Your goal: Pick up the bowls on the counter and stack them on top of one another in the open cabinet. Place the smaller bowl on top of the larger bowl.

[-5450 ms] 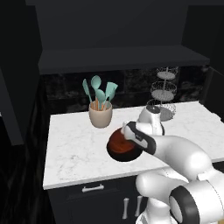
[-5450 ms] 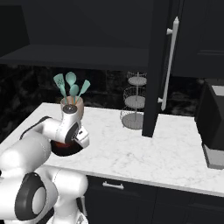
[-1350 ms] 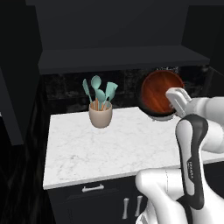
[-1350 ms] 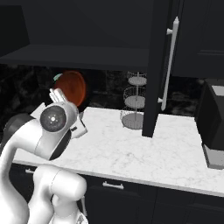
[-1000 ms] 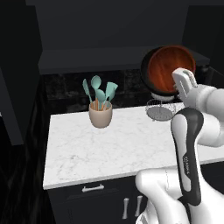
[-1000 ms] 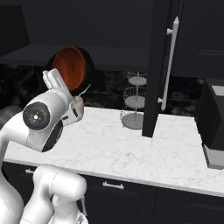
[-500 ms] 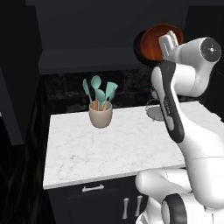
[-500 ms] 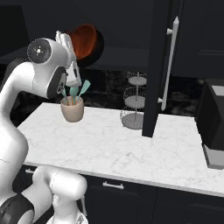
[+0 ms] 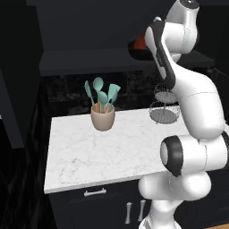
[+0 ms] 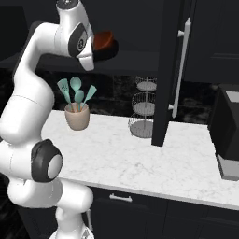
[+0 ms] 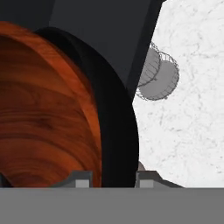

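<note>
Left base view: I see the reddish-brown wooden bowl (image 9: pixel 140 42) now up at the dark charcoal open cabinet (image 9: pixel 89 60) shelf, off the white marble counter (image 9: pixel 103 147).

Right base view: it sits nested in the wide glossy black bowl (image 10: pixel 108 50); arm reaches high.

Hand view: gripper (image 11: pixel 110 179) fingers straddle both rims, apparently clenched.

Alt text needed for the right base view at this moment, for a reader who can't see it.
The white robot arm reaches up to the dark open cabinet, where the reddish-brown bowl sits in the black bowl on the shelf. Below, the marble counter holds a beige utensil crock and a tiered wire stand.
</note>
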Available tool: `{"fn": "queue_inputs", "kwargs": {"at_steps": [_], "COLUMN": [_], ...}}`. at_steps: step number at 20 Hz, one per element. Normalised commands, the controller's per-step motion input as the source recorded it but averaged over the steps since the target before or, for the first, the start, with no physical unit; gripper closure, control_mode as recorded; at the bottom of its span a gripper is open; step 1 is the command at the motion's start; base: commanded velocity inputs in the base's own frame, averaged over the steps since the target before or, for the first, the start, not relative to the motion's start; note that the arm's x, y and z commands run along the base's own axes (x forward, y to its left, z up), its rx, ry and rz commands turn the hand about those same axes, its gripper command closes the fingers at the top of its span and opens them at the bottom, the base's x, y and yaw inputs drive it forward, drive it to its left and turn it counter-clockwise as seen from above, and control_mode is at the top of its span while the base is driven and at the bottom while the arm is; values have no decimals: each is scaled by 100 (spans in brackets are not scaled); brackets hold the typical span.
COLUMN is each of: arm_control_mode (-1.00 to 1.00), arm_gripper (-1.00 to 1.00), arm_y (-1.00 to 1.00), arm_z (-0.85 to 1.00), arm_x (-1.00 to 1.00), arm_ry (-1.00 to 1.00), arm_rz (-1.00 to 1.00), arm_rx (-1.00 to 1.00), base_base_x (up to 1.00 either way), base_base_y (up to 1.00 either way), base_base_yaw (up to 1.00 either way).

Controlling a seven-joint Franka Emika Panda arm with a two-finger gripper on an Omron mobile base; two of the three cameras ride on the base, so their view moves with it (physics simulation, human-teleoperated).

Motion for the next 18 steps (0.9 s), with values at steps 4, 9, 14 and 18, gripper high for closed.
{"fn": "queue_inputs", "kwargs": {"at_steps": [4,9,14,18], "arm_control_mode": [-100,-100,-100,-100], "arm_gripper": [100,100,-100,-100], "arm_y": [0,0,0,-21], "arm_z": [-93,-70,-20,0], "arm_x": [69,91,72,-47], "arm_ry": [-5,-16,-12,-5], "arm_rz": [0,0,0,-1], "arm_rx": [8,6,1,7], "base_base_x": [0,0,0,0], "base_base_y": [0,0,0,0], "base_base_yaw": [0,0,0,0]}}
